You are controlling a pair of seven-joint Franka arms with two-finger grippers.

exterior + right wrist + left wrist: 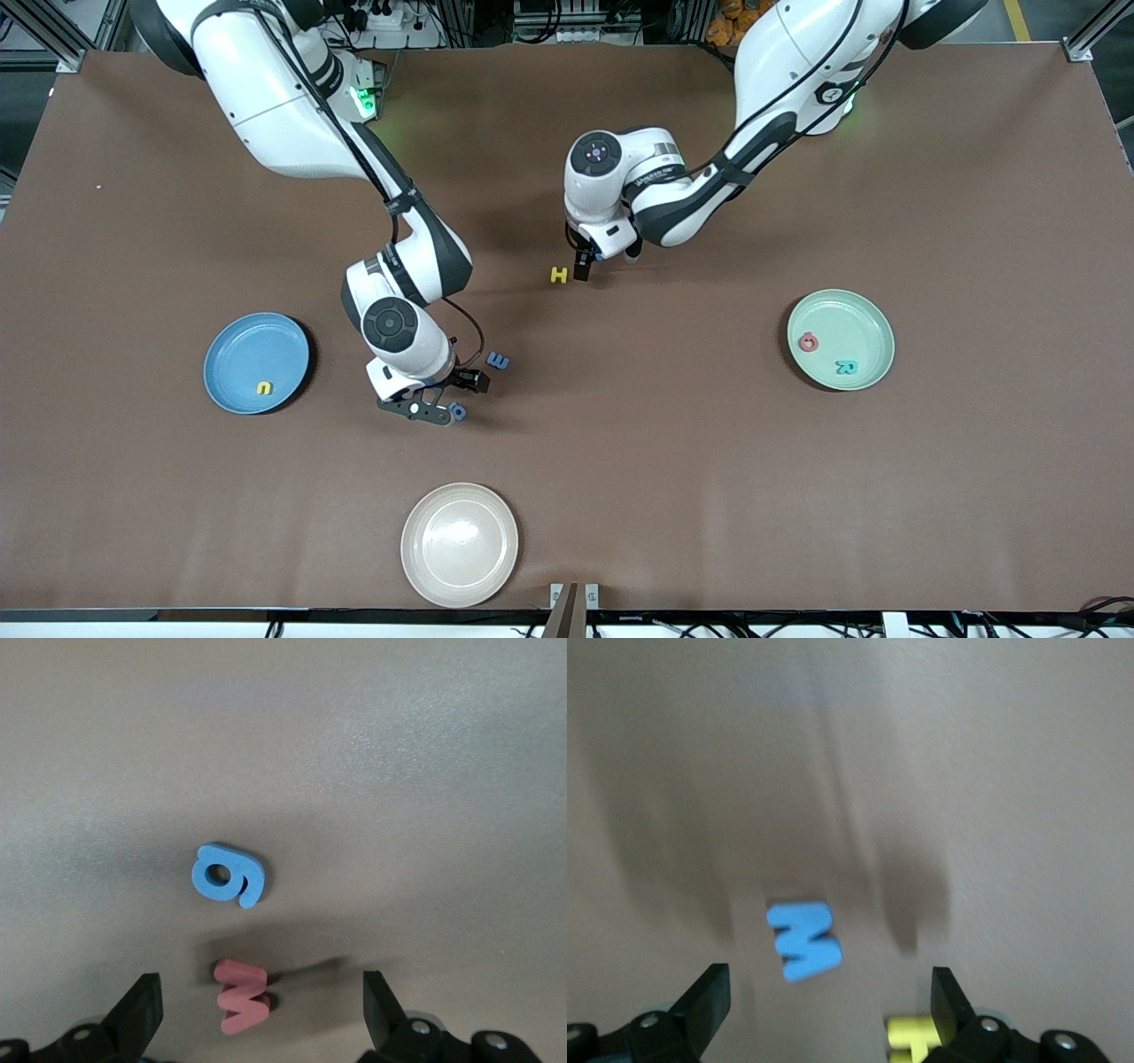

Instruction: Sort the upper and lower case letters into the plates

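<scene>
Two Franka arms work over a brown table [673, 461] strewn with foam letters. The right gripper [450, 397] hangs low near the table's middle, toward the right arm's end; its fingers [142, 1010] are spread wide with nothing between them. Its wrist view shows a blue rounded letter [228, 875] and a pink zigzag letter [241, 994] lying apart on bare tabletop, the pink one nearer the open fingers. In the front view the blue rounded letter peeks out just beside the gripper, and a second blue letter [498, 361], an "E" or "m" shape, lies near it.

The left gripper [595, 262] hovers low over the centre of the table, farther from the front camera, its fingers [948, 1005] also wide apart and empty. A yellow "H" [558, 275] lies just beside one fingertip; the wrist view shows it at the inner edge of that finger.

The blue plate [239, 385] sits toward the right arm's end, a small yellow letter [264, 387] lying on it. The mint green plate [864, 319] sits toward the left arm's end, holding a red round letter [808, 341] and a teal "R" [847, 367], apart from each other. A cream plate [425, 567] lies nearest the front camera, close to the table edge. Wide stretches of open tabletop separate the plates from the loose letters.
</scene>
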